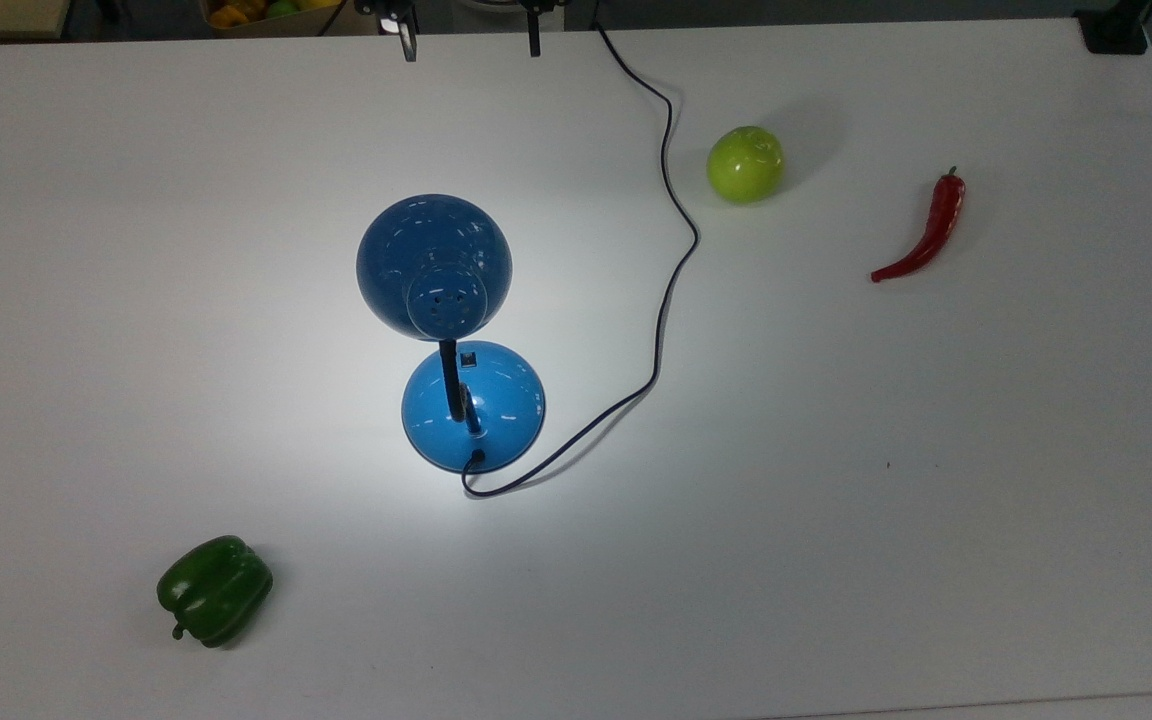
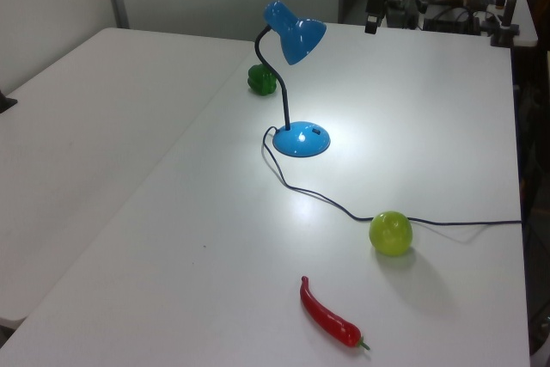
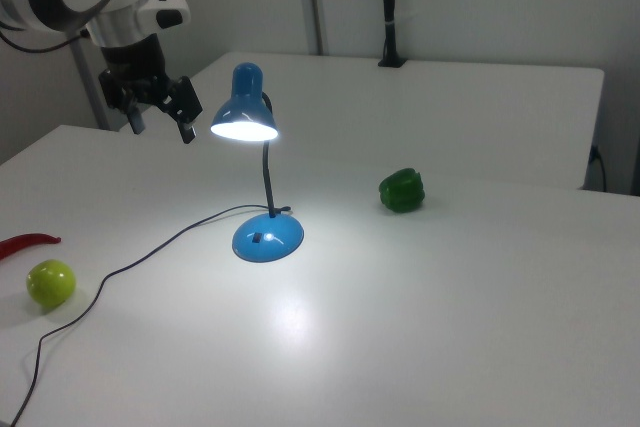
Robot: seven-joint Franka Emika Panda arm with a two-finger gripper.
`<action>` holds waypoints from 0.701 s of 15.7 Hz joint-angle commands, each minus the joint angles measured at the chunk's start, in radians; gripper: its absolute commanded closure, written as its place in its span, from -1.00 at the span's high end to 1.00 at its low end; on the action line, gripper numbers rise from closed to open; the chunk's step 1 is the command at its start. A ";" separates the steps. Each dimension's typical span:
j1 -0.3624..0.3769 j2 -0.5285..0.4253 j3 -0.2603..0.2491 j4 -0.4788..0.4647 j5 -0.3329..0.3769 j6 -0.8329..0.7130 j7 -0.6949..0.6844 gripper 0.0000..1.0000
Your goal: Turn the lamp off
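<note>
The lamp (image 1: pixel 456 340) stands mid-desk (image 1: pixel 936 500). In the top view, the apple (image 1: pixel 745 164) and chili (image 1: pixel 924 232) lie to its upper right. The bell pepper (image 1: pixel 213 589) lies at lower left.

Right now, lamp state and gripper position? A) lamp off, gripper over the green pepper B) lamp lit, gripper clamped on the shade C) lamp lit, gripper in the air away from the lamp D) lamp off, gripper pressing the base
C: the lamp glows under its shade and throws a bright pool on the table, while the gripper hangs open to the right view's left of the shade, touching nothing.
</note>
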 commanded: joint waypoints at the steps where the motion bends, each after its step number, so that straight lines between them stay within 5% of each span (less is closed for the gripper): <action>1: 0.007 0.001 -0.003 -0.004 0.007 0.012 -0.022 0.65; 7: 0.007 0.004 -0.003 -0.002 0.008 0.013 -0.020 -0.81; 11: 0.009 0.004 -0.003 -0.005 0.008 0.013 -0.026 -1.00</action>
